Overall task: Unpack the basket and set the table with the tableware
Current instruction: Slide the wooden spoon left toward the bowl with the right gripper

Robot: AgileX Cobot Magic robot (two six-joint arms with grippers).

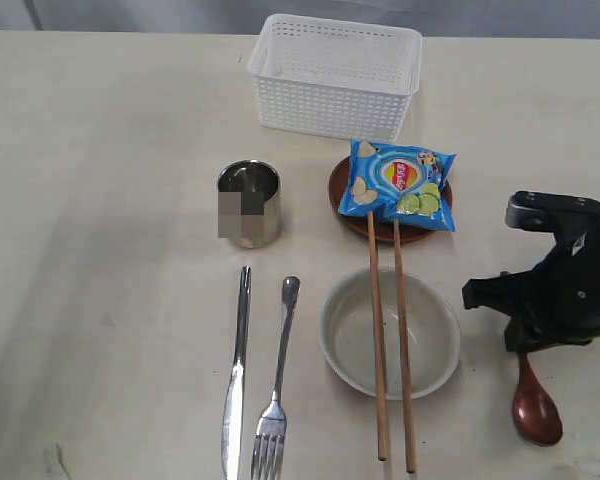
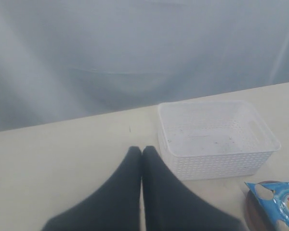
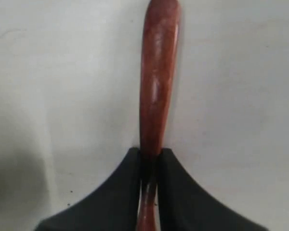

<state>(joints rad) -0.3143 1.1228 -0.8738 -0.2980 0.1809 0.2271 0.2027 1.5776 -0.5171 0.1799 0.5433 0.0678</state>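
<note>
Exterior: basket (image 1: 330,105) sits at the far side of the surface (image 1: 100,200). Cup (image 1: 250,205) is upright, nearer than the basket and to its left. Plate (image 1: 337,190) is just in front of the basket's right end, with the chips bag (image 1: 400,185) lying on it. Bowl (image 1: 345,335) is nearer again, chopsticks (image 1: 378,340) laid across it, far ends at the bag's edge. Knife (image 1: 238,380) and fork (image 1: 278,390) lie side by side left of the bowl. Spoon (image 1: 536,405) is right of the bowl, handle running up under my right arm (image 1: 565,285).

Left wrist: my left fingers (image 2: 137,159) are pressed shut on each other, above bare surface. The basket is beyond them, apart.

Right wrist: my right fingers (image 3: 137,161) clamp the spoon handle, one on each side. Can't tell if the spoon touches the surface.
</note>
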